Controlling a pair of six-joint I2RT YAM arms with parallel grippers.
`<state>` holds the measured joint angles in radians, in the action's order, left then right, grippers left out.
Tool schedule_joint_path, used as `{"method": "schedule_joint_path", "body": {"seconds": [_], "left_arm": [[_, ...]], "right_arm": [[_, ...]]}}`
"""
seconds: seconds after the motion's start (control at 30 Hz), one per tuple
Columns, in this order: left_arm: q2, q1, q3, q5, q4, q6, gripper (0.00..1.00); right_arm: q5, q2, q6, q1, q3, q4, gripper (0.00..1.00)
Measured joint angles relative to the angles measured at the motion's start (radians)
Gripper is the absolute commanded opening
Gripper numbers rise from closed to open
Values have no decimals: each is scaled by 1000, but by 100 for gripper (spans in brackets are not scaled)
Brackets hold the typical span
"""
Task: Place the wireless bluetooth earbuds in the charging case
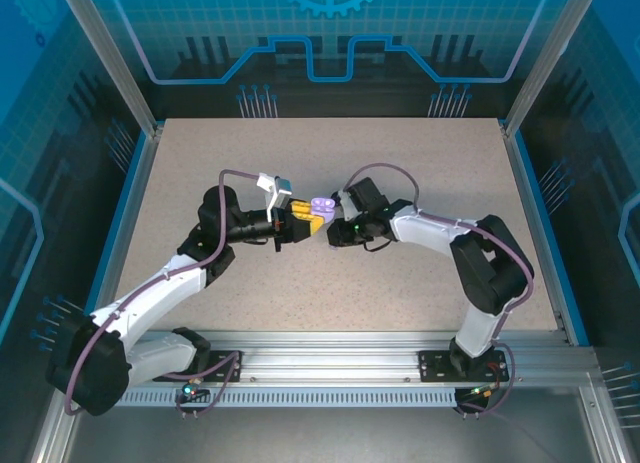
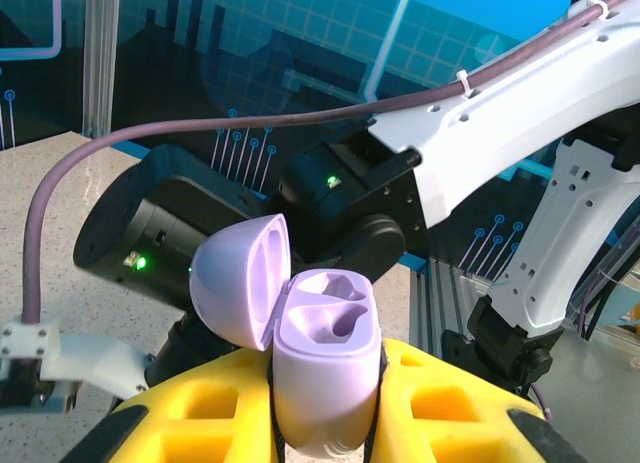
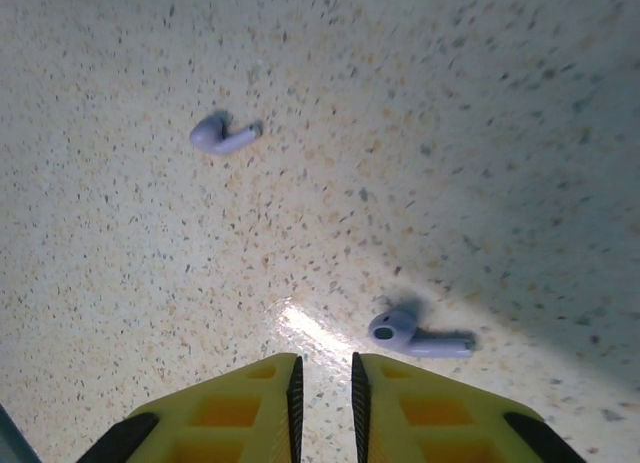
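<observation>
My left gripper (image 1: 310,219) is shut on a lavender charging case (image 2: 325,373), gripping its lower body between the yellow fingers (image 2: 200,413). The case's lid (image 2: 235,293) is swung open to the left, and both sockets are empty. From above, the case (image 1: 322,204) hangs over the table's middle. My right gripper (image 3: 323,383) points down at the table just right of the case, its jaws a narrow gap apart with nothing between them. One lavender earbud (image 3: 415,335) lies just right of its fingertips and another (image 3: 222,135) farther off to the left. Both earbuds are in view.
The speckled tabletop (image 1: 420,163) is bounded by blue side rails and an aluminium rail (image 1: 340,348) at the near edge. The right arm's wrist (image 2: 340,198) and white forearm (image 2: 520,93) stand close behind the held case.
</observation>
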<state>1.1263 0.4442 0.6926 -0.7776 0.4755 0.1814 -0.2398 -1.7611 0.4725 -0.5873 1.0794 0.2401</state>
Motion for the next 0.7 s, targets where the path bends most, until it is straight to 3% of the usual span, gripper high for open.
{"method": "schedule_joint_path", "body": {"seconds": [0.37, 0.7], "left_arm": [[0, 0, 0, 0, 0, 0, 5], [0, 0, 0, 0, -3, 0, 5]], "right_arm": [[22, -71, -100, 39, 116, 101, 16], [58, -187, -138, 39, 208, 176, 16]]}}
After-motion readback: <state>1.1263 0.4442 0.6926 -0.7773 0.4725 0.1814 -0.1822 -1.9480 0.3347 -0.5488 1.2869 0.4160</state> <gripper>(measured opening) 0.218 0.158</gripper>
